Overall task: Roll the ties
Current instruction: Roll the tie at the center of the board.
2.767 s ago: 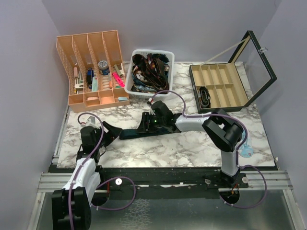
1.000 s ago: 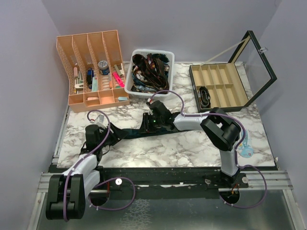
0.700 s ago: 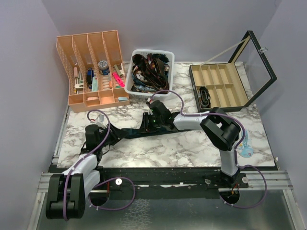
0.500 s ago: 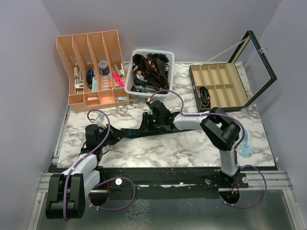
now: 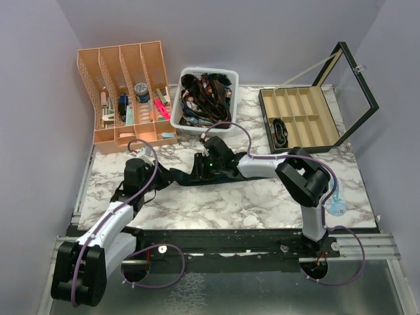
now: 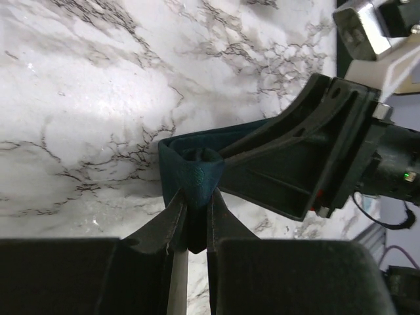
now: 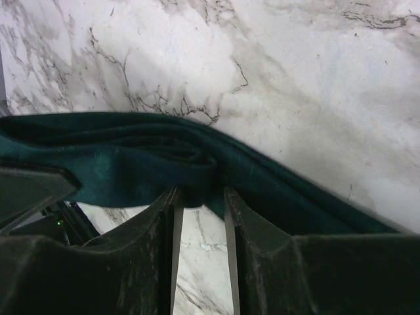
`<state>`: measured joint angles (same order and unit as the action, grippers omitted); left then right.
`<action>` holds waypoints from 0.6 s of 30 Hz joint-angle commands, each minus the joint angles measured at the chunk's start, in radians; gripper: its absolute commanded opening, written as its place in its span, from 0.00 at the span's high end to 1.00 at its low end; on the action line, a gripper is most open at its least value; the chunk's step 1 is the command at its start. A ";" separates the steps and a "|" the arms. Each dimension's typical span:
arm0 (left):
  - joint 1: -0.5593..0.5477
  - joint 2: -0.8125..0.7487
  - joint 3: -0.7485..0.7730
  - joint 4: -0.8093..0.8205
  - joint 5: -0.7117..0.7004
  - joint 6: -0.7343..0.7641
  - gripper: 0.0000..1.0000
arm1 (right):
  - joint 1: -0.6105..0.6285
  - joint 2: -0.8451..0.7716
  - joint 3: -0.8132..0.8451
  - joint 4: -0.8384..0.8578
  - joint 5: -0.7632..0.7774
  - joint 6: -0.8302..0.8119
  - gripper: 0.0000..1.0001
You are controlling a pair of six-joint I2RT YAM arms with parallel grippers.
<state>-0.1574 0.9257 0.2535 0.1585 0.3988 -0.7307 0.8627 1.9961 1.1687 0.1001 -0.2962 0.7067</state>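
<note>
A dark teal tie (image 5: 178,177) lies across the marble table (image 5: 262,197) between my two grippers. My left gripper (image 6: 195,205) is shut on the tie's folded, bunched end (image 6: 194,176); in the top view the left gripper (image 5: 152,178) sits at the tie's left end. My right gripper (image 7: 200,195) has its jaws a little apart, a fold of the tie (image 7: 131,157) lies at their tips, and marble shows between the fingers. From above, the right gripper (image 5: 201,172) stands over the tie's left part. More ties (image 5: 203,95) fill the white basket.
The white basket (image 5: 181,117) stands at the back centre, a peach desk organiser (image 5: 125,134) at back left. A wooden compartment box (image 5: 298,118) with its lid up stands at back right, a dark roll (image 5: 280,131) in one cell. A small blue object (image 5: 336,207) lies near the right arm's base.
My left gripper has swung right and forward to the tie's end and shut on it. The right gripper's jaws have narrowed slightly; it stays over the tie.
</note>
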 commanded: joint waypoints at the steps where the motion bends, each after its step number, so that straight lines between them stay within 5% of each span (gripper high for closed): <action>1: -0.043 -0.014 0.089 -0.189 -0.178 0.094 1.00 | 0.000 -0.079 0.015 -0.069 0.036 -0.031 0.62; 7: -0.122 0.033 0.176 -0.290 -0.303 0.144 1.00 | -0.015 -0.150 -0.010 -0.093 0.095 -0.067 0.57; 18: -0.329 0.124 0.308 -0.396 -0.562 0.148 1.00 | -0.077 -0.218 -0.110 -0.070 0.108 -0.094 0.67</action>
<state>-0.4122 1.0183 0.5171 -0.1753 0.0017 -0.5869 0.8066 1.8172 1.1053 0.0433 -0.2207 0.6342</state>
